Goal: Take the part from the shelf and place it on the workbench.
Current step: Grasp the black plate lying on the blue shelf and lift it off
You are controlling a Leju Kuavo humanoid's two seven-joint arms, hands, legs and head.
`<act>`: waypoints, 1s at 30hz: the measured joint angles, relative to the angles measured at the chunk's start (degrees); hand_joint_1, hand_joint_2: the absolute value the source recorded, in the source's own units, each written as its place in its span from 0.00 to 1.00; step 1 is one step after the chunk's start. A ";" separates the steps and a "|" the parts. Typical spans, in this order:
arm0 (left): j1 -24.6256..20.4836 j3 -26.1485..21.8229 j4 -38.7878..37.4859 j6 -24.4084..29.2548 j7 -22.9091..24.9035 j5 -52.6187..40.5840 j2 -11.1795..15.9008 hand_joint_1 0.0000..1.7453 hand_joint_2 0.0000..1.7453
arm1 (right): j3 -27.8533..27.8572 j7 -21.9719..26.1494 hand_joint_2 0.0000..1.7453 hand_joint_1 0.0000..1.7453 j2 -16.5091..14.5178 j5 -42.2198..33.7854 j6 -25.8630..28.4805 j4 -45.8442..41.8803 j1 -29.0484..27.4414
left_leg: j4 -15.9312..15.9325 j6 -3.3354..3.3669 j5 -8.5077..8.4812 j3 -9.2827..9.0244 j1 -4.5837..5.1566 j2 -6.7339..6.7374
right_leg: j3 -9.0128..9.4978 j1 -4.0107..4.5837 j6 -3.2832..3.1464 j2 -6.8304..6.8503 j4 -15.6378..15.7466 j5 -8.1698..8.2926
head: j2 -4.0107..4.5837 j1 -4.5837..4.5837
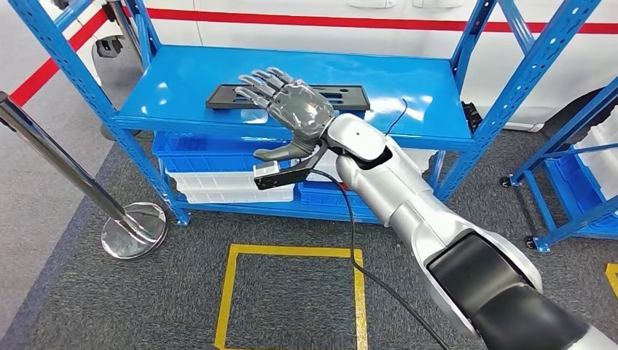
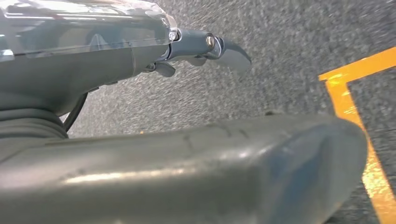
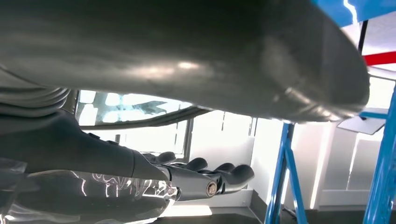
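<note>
A: Where did you find the part (image 1: 288,97)?

B: You saw it in the head view as a flat black elongated plate with slots, lying flat on the top deck of the blue shelf (image 1: 182,84), toward the front of that deck.

A: What was the state of the right hand (image 1: 291,102)?

B: The right hand was above the part's middle, palm down, fingers spread apart and extended. Its thumb pointed down past the front edge of the deck. It gripped nothing. You could not tell whether the fingertips touched the part. In the right wrist view the fingers (image 3: 224,175) lay nearly straight, side by side.

A: And the left hand (image 2: 140,46)?

B: The left wrist view showed it over grey carpet beside a yellow floor marking (image 2: 348,105). The visible fingers (image 2: 224,49) lay extended, and nothing was seen in them. You could not tell how far open the whole hand was.

A: What surrounded the shelf?

B: Blue and white bins (image 1: 218,171) sat on the lower level. A chrome stanchion (image 1: 131,226) stood on the carpet left of the shelf. A yellow square outline (image 1: 291,292) marked the floor in front. A second blue rack (image 1: 576,168) stood to the right.
</note>
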State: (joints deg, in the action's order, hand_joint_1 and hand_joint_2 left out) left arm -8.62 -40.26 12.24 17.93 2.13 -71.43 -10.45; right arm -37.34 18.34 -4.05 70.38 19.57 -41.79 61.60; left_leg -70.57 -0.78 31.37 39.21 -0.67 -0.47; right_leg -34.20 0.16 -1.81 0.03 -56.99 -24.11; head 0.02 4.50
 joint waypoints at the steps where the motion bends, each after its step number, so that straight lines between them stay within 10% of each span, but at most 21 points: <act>1: 0.07 -0.05 0.00 -0.01 0.07 0.00 0.02 0.00 0.00 | -0.14 0.00 0.00 0.00 -0.01 -0.01 0.01 0.08 -0.16 | -2.90 -0.08 0.41 2.02 -0.02 0.01 | 0.41 0.08 -0.07 0.01 -0.05 -0.40 | 0.00 0.00; 3: 0.24 -0.11 0.00 -0.03 0.20 -0.04 0.07 0.00 0.00 | -0.39 0.00 0.00 0.00 -0.02 0.01 -0.04 0.19 -0.40 | -2.69 -0.12 -1.91 3.24 -0.03 0.03 | 1.38 0.11 -0.01 -0.05 -0.24 -1.31 | 0.00 0.00; 6: 0.22 -0.14 -0.04 -0.04 0.25 -0.16 0.13 0.00 0.00 | -0.54 0.00 0.00 0.00 -0.11 0.02 -0.20 0.24 -0.25 | 7.90 0.20 -8.32 -0.75 0.07 0.18 | 2.89 0.11 0.57 -0.13 -0.77 -3.07 | 0.00 -0.01; 12: 0.18 -0.20 -0.13 -0.05 0.63 -0.22 0.18 0.00 0.00 | -0.96 0.00 0.00 0.00 -0.25 0.09 -0.20 0.33 0.10 | 11.88 2.07 -7.89 -2.91 0.20 -0.04 | 2.36 0.18 2.05 -0.13 -2.58 -4.33 | 0.00 -0.02; 17: 0.25 -0.25 -0.13 -0.05 1.01 -0.44 0.21 0.00 0.00 | -1.43 0.00 0.00 0.00 -0.22 0.39 -0.36 0.79 0.01 | 12.21 2.86 -6.27 -5.11 0.25 -0.10 | -8.24 -0.22 2.87 -0.13 -18.04 -8.19 | 0.00 -0.02; 19: 0.37 -0.29 -0.13 -0.05 1.13 -0.49 0.23 0.00 0.00 | -1.63 0.00 0.00 0.00 -0.20 0.39 -0.38 1.02 0.00 | 12.22 2.84 -5.41 -6.33 0.38 -0.27 | -8.99 -0.25 2.53 -0.13 -15.67 -4.76 | 0.00 -0.02; 21: 0.42 -0.31 -0.18 -0.06 1.17 -0.54 0.19 0.00 0.00 | -1.78 0.00 0.00 0.00 -0.19 0.39 -0.38 1.11 0.14 | 12.32 2.69 -4.44 -7.74 0.46 -0.42 | -6.53 0.04 1.83 -0.18 -7.83 0.91 | 0.00 -0.01; 23: 0.31 -0.33 -0.26 -0.05 1.20 -0.54 0.12 0.00 0.00 | -1.93 0.00 0.00 0.00 -0.22 0.42 -0.40 1.20 0.43 | 12.65 2.23 -3.76 -8.39 0.45 -0.51 | -4.56 0.57 1.17 -0.15 -2.15 3.18 | 0.00 -0.06; 27: 0.31 -0.37 -0.31 -0.05 1.26 -0.55 0.09 0.00 0.00 | -2.21 -0.01 0.00 0.00 -0.43 0.44 -0.39 1.33 0.71 | 11.93 0.91 -3.34 -9.02 0.37 -0.38 | -2.41 0.64 0.35 -0.07 0.66 2.61 | 0.00 -0.11; 30: 0.29 -0.45 -0.32 -0.05 1.26 -0.55 0.09 0.00 0.00 | -2.34 -0.02 0.00 0.00 -0.61 0.43 -0.40 1.38 1.01 | 3.68 0.10 -0.19 -4.71 0.15 -0.13 | -0.62 0.41 -0.26 -0.02 1.18 1.83 | 0.00 -0.11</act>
State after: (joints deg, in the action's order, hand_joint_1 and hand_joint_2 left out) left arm -8.33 -40.71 11.92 17.88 3.39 -71.97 -10.36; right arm -39.68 18.32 -4.66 70.82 19.17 -40.41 62.61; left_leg -66.89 -0.69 31.18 34.50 -0.52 -0.60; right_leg -34.82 0.57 -2.08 0.01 -55.80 -22.28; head 0.02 4.39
